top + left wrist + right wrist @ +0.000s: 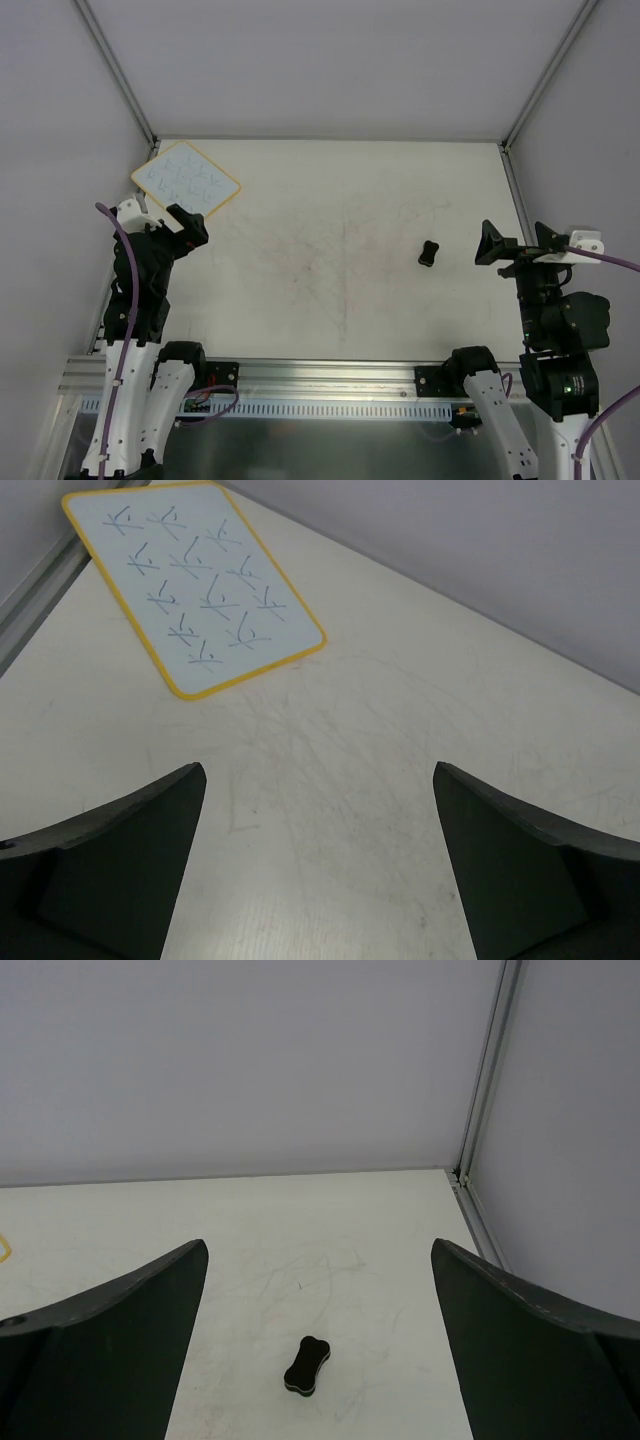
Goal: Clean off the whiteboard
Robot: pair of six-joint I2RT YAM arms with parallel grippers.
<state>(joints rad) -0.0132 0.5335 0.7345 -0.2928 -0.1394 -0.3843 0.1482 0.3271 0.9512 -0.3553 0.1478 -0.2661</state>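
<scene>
The whiteboard (pixel 185 180) lies flat in the table's far left corner, white with a yellow border and rows of blue-grey scribbles (pixel 190 580). My left gripper (pixel 180 228) hovers just in front of its near edge, open, with only bare table between its fingers (pixel 318 770). A small black bone-shaped eraser (pixel 429 253) lies on the table right of centre. My right gripper (pixel 515 245) sits a little to the right of the eraser, open and empty, and the eraser (pixel 306 1365) shows between and ahead of its fingers (pixel 318 1245).
Grey enclosure walls with aluminium posts (pixel 120 75) close in the table on the left, back and right. A metal rail (pixel 480 1230) runs along the right table edge. The tabletop (pixel 330 250) carries faint scuff marks.
</scene>
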